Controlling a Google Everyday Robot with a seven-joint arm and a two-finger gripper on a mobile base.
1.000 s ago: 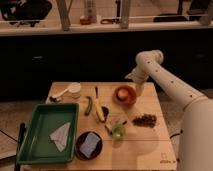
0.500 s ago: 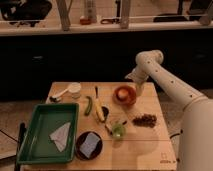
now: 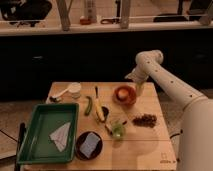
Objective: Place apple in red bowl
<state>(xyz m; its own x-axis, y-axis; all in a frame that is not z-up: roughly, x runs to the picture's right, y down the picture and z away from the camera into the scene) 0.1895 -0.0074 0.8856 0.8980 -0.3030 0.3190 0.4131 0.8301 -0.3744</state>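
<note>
The red bowl [image 3: 125, 95] stands on the far right part of the wooden table [image 3: 145, 145]. The pale yellow-orange apple [image 3: 122, 92] lies inside the bowl. My gripper [image 3: 137, 86] hangs just to the right of the bowl's rim, at the end of the white arm [image 3: 165, 82] that comes in from the right. It is beside the bowl, not over the apple.
A green tray [image 3: 35, 145] with a white paper [image 3: 61, 135] lies front left. A black dish with a blue-grey sponge [image 3: 90, 145], a banana [image 3: 99, 108], a green cup [image 3: 118, 130], dark grapes [image 3: 145, 120] and a white cup [image 3: 75, 90] lie around the table.
</note>
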